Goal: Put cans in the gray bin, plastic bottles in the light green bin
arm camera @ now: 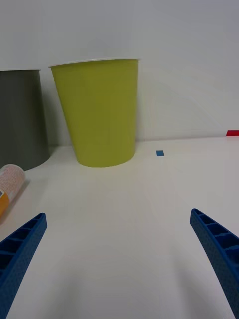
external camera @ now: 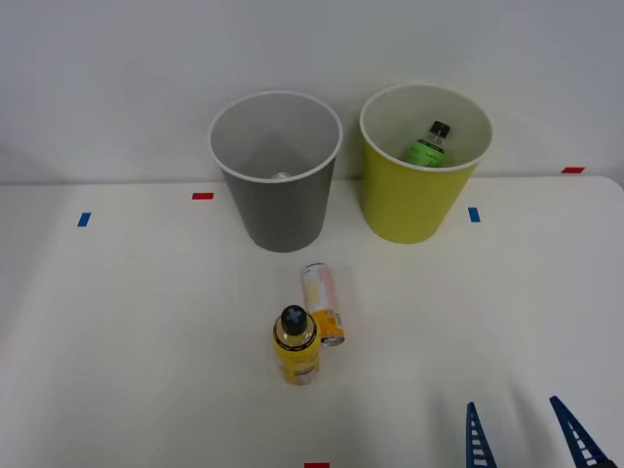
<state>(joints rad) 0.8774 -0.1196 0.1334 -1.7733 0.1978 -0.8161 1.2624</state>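
Pink-cream fading to orange, the can (external camera: 323, 303) lies on its side on the surface (external camera: 117, 331), touching the upright yellow bottle (external camera: 295, 345). Probably light, smooth and prone to rolling (best gripped across its middle). The gray bin (external camera: 278, 210) holds something silvery; the light green bin (external camera: 419, 200) holds a green-labelled bottle (external camera: 429, 146). The end effector (external camera: 526, 434) hangs wide, empty.
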